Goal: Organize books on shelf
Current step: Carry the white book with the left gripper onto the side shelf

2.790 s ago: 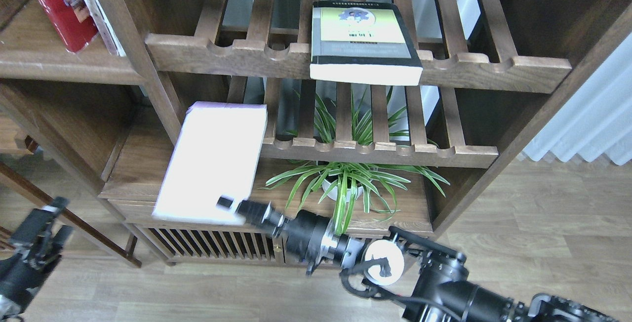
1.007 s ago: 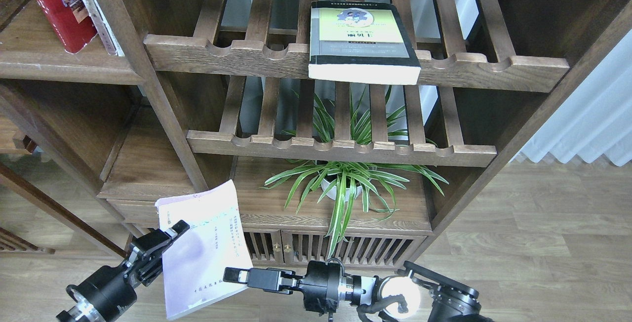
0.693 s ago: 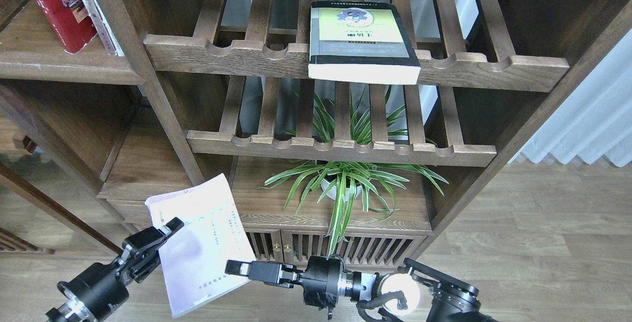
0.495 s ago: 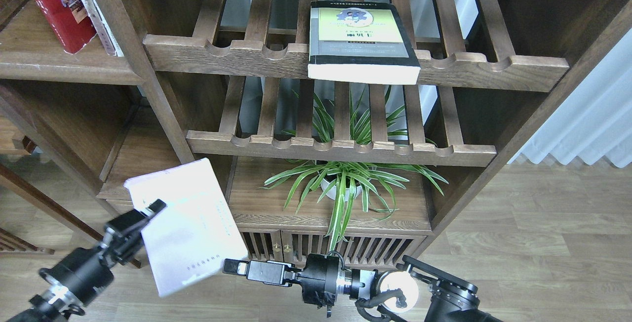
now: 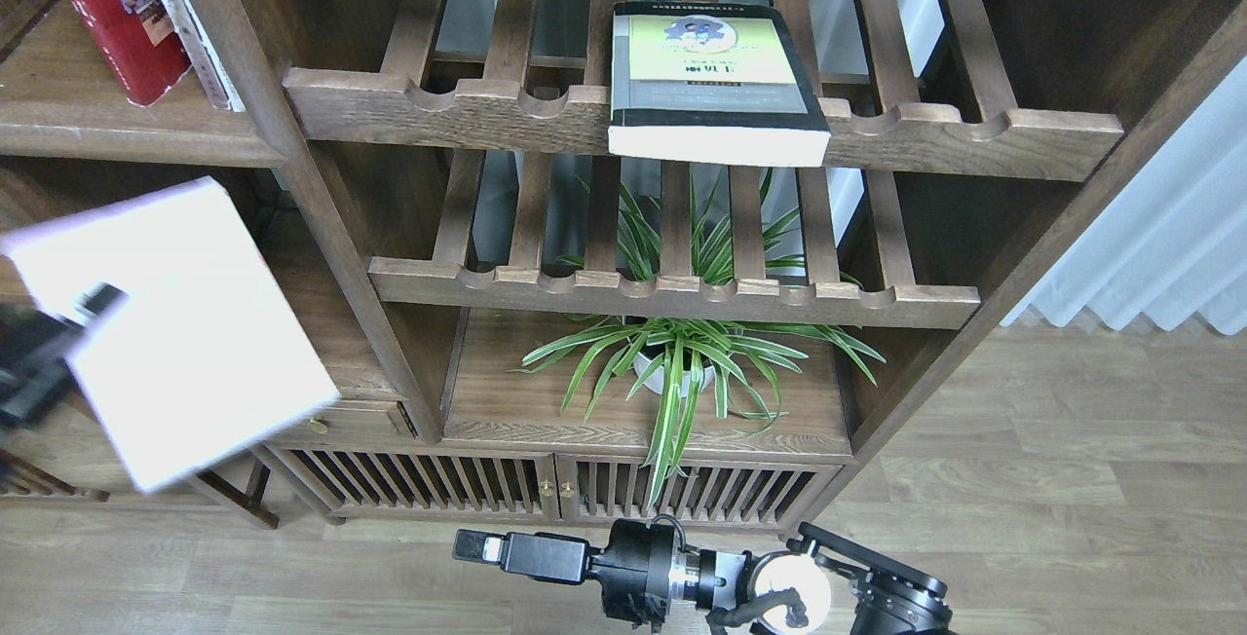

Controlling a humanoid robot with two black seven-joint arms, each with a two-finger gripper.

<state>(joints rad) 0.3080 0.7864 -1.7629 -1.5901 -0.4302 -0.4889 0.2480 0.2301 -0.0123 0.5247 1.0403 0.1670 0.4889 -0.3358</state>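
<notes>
My left gripper (image 5: 90, 309) comes in at the left edge, blurred, and is shut on the left edge of the pale lavender-white book (image 5: 195, 323). It holds the book tilted in the air in front of the left bay, below the dark-brown shelf board (image 5: 136, 133). The red book (image 5: 102, 12) stands leaning on that board at the top left. The thick yellow-green book (image 5: 716, 75) lies flat on the upper slatted rack (image 5: 438, 109), overhanging its front rail. My right gripper (image 5: 472, 547) is low at the bottom centre, empty; its fingers cannot be told apart.
A thin book with a whitish spine (image 5: 190, 26) leans beside the red one. A green potted plant (image 5: 682, 362) stands under the lower slatted rack (image 5: 672, 299). A low cabinet with slatted doors (image 5: 438, 489) is below. A white curtain (image 5: 1159, 236) hangs at the right.
The lavender book passed from my right gripper to my left. The left arm has swung it up and to the left. The right gripper has drawn back low, empty.
</notes>
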